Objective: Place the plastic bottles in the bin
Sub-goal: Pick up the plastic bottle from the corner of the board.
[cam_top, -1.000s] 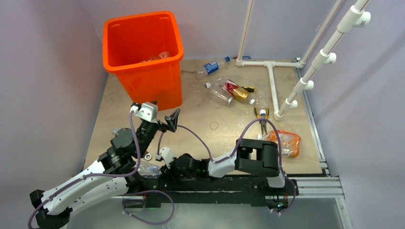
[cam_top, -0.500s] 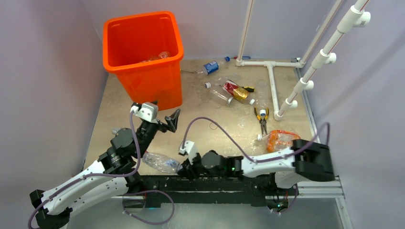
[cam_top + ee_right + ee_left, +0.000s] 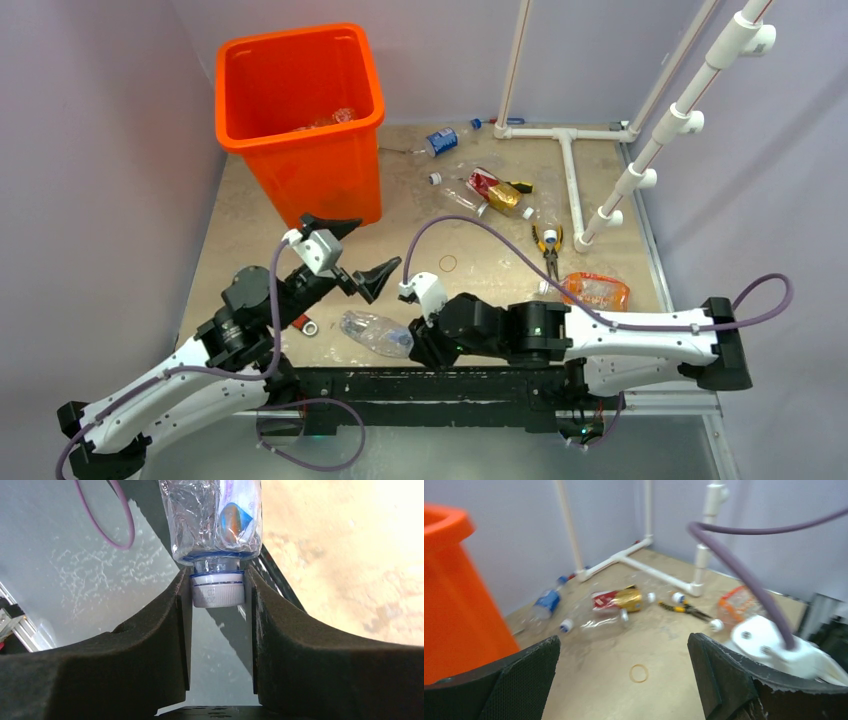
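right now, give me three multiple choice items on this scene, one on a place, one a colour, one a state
1. Where does the right gripper hold the bottle? A cap B middle C base
2. What colour is the bin? A blue B orange C green
3. The left gripper is: A shut on a bottle B open and empty C shut and empty
Answers: 1 A, the jaws pinch the cap in the right wrist view; 2 B, its walls are bright orange; 3 B, its jaws stand wide with nothing between them.
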